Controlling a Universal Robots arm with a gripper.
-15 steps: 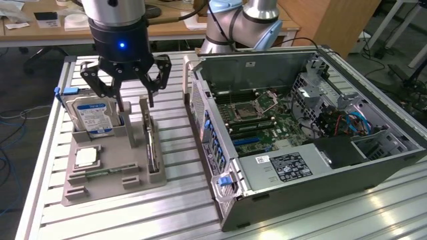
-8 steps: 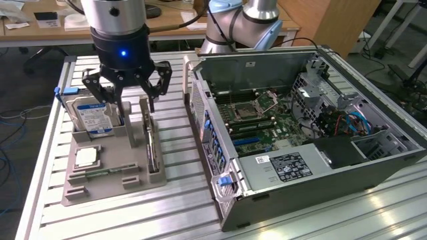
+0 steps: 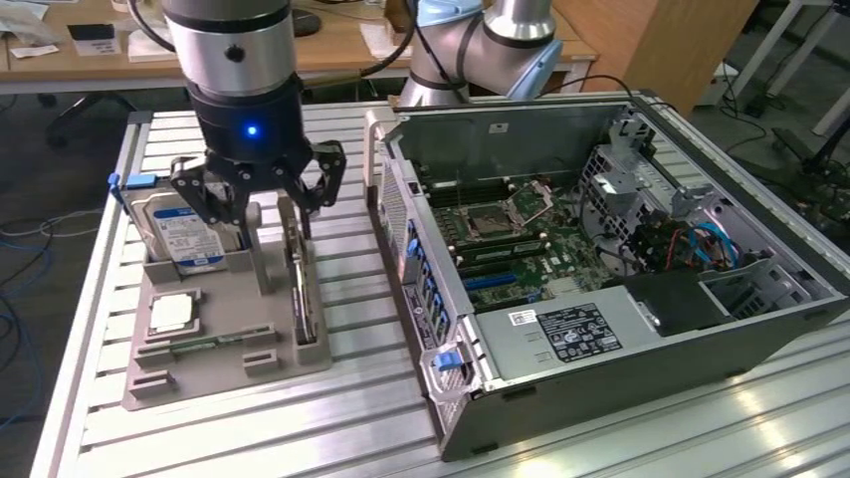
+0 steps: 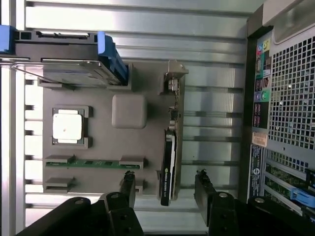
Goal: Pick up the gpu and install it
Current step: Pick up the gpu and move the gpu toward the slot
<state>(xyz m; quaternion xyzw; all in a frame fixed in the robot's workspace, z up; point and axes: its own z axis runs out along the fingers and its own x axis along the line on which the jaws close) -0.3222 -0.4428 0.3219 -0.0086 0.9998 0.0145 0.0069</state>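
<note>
Gripper (image 3: 266,214) jaws spread wide, holding nothing, hovering over grey fixture (image 3: 213,376) on bench (image 3: 358,418). Gpu (image 3: 303,299) stands on edge in fixture slot below gripper, in line with gap between jaws. Risk: off-centre closing could tip or wedge thin card; finger could clip hard drive (image 3: 179,234) just beside gripper. Hard drive label, power supply label (image 3: 571,331) inside open computer case (image 3: 638,388): writing illegible.

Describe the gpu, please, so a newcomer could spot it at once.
Beside the open computer case lies a grey parts tray. The gpu stands on edge along the tray's side nearest the case. Unlike the thick labelled hard drive and the flat green memory stick, it is a thin dark card.
</note>
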